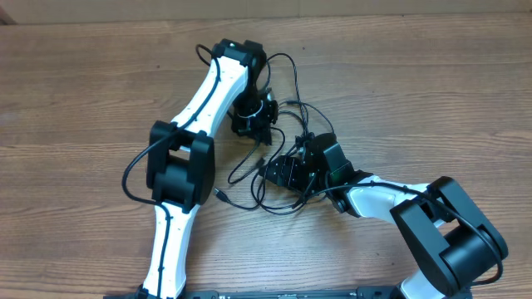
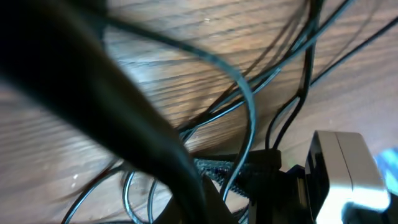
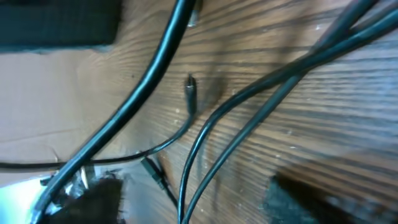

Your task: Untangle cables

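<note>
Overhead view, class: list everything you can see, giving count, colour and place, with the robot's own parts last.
cables: several, exact count unclear, black, tangled at the table's centre between both pincers
plugs: at least two, one silver-tipped at the tangle's lower left edge
table: one, brown wood, under everything
arms: two, white and black; left arm from the near left, right arm from the near right
left pincer: one, black, in the tangle's upper part, grip unclear
right pincer: one, black, in the tangle's lower part, grip unclear

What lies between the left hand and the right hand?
Thin black cables cross the wooden table there; the overhead view shows it.
</note>
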Tool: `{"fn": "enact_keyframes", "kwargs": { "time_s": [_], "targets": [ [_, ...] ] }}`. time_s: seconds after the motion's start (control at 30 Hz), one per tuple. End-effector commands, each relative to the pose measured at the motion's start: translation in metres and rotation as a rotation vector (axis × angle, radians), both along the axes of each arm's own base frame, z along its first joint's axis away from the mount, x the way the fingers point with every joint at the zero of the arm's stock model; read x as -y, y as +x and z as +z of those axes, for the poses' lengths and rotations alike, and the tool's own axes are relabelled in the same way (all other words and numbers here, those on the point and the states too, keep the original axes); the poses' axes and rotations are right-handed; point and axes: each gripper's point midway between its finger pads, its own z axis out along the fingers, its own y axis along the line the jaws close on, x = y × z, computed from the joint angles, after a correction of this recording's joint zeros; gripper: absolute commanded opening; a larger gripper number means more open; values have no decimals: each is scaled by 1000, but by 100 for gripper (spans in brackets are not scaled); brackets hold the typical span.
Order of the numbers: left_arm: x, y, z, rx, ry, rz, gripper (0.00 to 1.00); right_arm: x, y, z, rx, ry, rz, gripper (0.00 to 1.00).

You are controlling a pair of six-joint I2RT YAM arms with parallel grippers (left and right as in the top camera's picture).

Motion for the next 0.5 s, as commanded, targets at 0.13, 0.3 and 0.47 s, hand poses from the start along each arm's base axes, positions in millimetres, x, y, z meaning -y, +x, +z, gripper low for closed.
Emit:
{"fn": "enact_keyframes", "kwargs": {
  "time_s": [0.13,0.3,0.47],
  "targets": [
    [3,1,-4,2,-64,-55,4,5,5,18,61,-16,7,100],
    [0,2,-5,5,-58,-51,4,23,7,22,54,-93,-67,100],
    [7,0,-1,-10,-96,-45,5,39,12,38,73,-117,-127,100]
  ]
}}
